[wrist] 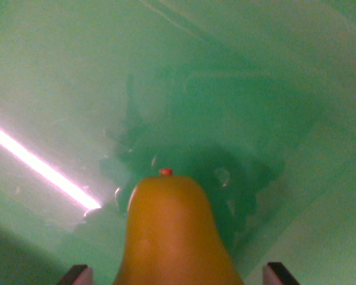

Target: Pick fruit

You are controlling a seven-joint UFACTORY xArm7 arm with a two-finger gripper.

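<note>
One view only is supplied, the wrist view. A smooth orange-yellow pear-shaped fruit (175, 237) is seen at the bottom centre, its narrow end pointing up the frame and tipped with a small red spot (166, 172). The wide part of the fruit is cut off by the lower edge. Two dark fingertips (76, 275) of the gripper (179, 275) are seen at the bottom corners of the fruit, one to the wrist view's left of it and one to the wrist view's right. A gap of green is seen between each tip and the fruit, but the claw is closed on the fruit and it is grasped. Behind the fruit a glossy green surface (273, 71) is spread across the whole frame. A dark blurred shadow (207, 136) is cast on it above and around the narrow end of the fruit. A bright pinkish-white streak of reflected light (41, 169) is drawn diagonally to the wrist view's left of the fruit, ending near its shoulder. Whether the fruit is touching the green surface cannot be told.
</note>
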